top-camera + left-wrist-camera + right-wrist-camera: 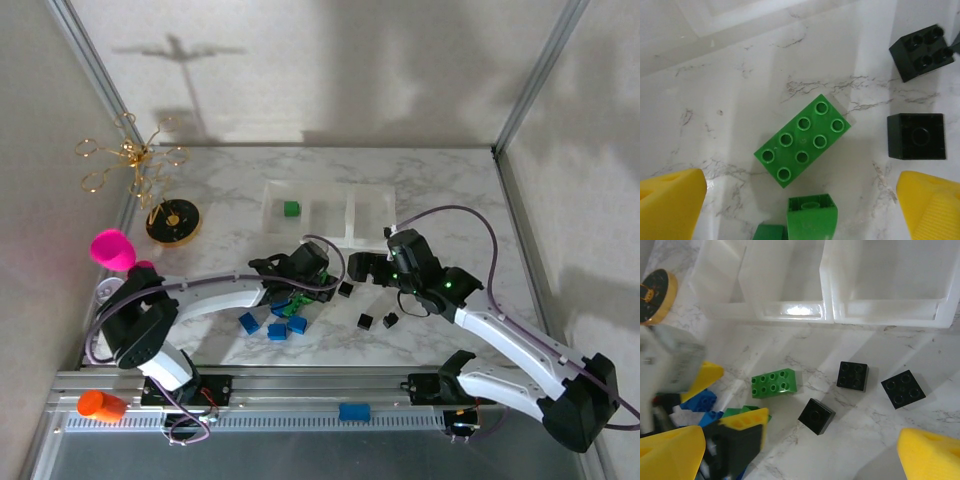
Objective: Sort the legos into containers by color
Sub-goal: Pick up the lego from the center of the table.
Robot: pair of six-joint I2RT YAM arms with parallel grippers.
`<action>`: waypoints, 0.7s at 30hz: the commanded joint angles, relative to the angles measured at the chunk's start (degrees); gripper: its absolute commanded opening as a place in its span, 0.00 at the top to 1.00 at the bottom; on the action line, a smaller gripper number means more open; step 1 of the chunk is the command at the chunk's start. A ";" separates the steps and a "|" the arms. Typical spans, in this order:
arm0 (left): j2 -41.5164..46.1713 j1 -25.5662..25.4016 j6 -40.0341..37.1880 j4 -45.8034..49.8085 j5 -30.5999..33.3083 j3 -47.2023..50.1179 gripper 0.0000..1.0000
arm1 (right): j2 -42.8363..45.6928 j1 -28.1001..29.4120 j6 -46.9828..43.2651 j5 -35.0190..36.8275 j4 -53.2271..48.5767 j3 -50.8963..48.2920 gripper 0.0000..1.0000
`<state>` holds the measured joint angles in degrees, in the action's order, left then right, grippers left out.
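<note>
One green brick lies on the table, centred just ahead of the left gripper, jaws wide, its long axis slanting across their gap; the right gripper, also wide, sits farther off.

Trays behind loose bricks; one brick in left tray; dish left of trays; cup left of dish.

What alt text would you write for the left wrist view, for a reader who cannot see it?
A green eight-stud brick lies flat on the marble table, ahead of the left gripper's wide-open yellow fingers. Two black bricks sit to its right, and another green brick lies at the bottom edge.
</note>
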<state>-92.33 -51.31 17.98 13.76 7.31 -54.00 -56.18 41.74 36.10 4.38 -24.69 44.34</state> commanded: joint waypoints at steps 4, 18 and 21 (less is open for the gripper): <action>-6.36 0.83 -4.82 2.42 -0.61 -3.96 0.04 | 1.33 -0.71 1.35 -0.48 -0.85 -1.53 0.01; -10.95 5.50 -6.86 1.70 -4.32 -6.19 0.22 | 0.35 -0.95 1.74 -0.90 1.07 -2.59 0.01; -12.10 5.91 -7.23 1.19 -5.28 -6.51 0.26 | 0.36 -0.95 1.62 -0.76 1.29 -2.90 0.01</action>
<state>-102.98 -45.84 11.97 14.13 3.73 -59.07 -55.68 41.23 36.93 4.23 -24.64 41.98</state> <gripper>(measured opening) 0.749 0.987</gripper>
